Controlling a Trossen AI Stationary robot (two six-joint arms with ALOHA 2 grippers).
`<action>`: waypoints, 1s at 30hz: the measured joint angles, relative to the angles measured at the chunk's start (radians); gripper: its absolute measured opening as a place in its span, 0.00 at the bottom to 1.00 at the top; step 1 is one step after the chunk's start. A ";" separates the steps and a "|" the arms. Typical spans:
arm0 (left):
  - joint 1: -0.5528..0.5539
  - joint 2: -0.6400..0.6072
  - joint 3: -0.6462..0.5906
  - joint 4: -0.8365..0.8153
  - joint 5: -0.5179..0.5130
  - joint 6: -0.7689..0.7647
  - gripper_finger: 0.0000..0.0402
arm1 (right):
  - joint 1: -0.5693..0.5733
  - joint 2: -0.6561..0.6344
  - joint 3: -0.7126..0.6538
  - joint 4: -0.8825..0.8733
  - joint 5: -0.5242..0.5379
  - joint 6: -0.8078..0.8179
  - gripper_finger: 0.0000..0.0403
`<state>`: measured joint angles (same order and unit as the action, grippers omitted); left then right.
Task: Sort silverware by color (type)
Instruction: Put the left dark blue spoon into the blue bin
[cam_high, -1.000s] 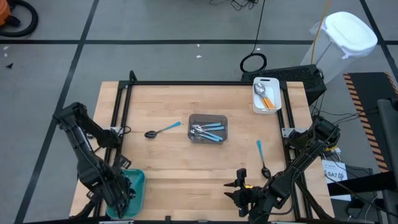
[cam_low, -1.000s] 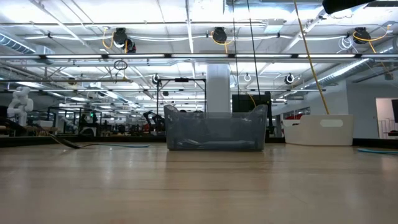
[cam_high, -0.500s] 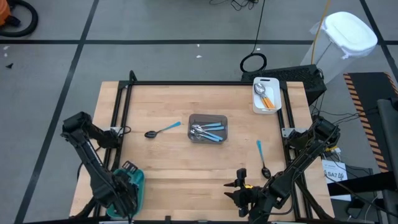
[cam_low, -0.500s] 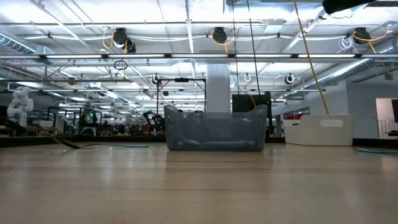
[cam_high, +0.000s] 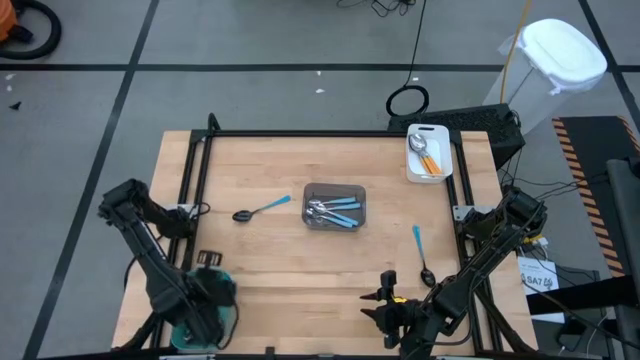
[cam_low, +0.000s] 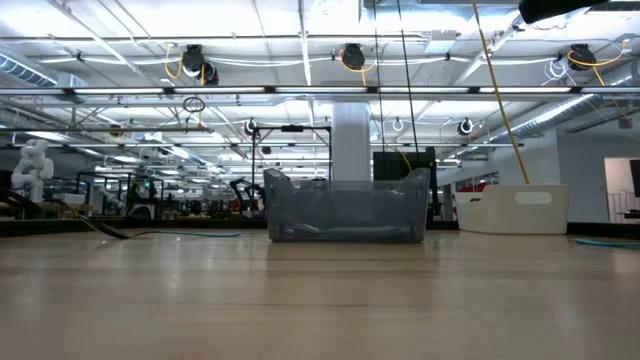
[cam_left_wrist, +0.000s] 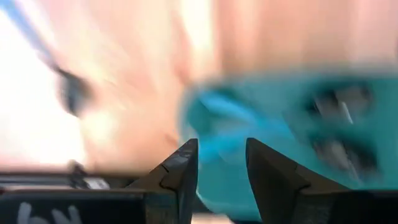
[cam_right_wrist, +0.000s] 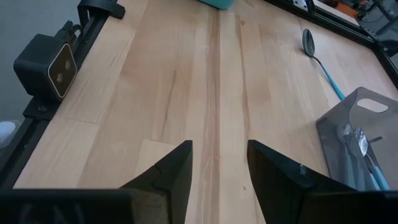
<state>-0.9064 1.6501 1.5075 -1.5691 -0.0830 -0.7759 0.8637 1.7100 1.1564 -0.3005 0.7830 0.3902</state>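
My left gripper (cam_high: 205, 300) hangs over the teal bin (cam_high: 222, 284) at the table's near left corner, pointing down. In its blurred wrist view the gripper (cam_left_wrist: 221, 165) is open and holds nothing. Below it the teal bin (cam_left_wrist: 298, 124) holds blue-handled spoons with dark bowls. One black-bowled, blue-handled spoon (cam_high: 260, 208) lies flat left of the grey bin (cam_high: 335, 207). Another such spoon (cam_high: 421, 256) lies toward the near right. My right gripper (cam_high: 385, 302) waits open at the near edge above bare wood (cam_right_wrist: 217, 162).
The grey bin in the table's middle holds several silver-bowled, blue-handled spoons. A white tray (cam_high: 428, 152) at the far right holds orange-handled spoons. A black frame rail (cam_high: 330, 133) borders the table. A black box (cam_right_wrist: 46, 68) sits on the rail.
My left gripper has moved a little toward the table's right, further over the teal bin, and it has rolled about its own downward line. My right arm has kept still.
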 joint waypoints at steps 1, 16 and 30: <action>0.011 0.000 0.012 0.000 -0.071 -0.022 0.34 | 0.000 0.000 0.000 -0.003 0.000 -0.001 0.36; 0.454 0.000 0.035 0.006 -0.486 0.160 0.34 | 0.002 0.000 0.000 -0.152 -0.002 -0.015 0.36; 0.910 -0.002 -0.068 0.173 -0.207 0.505 0.34 | 0.002 -0.002 0.000 -0.296 -0.003 -0.119 0.36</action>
<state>0.0035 1.6482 1.4398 -1.3963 -0.2901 -0.2706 0.8658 1.7079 1.1564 -0.5969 0.7803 0.2708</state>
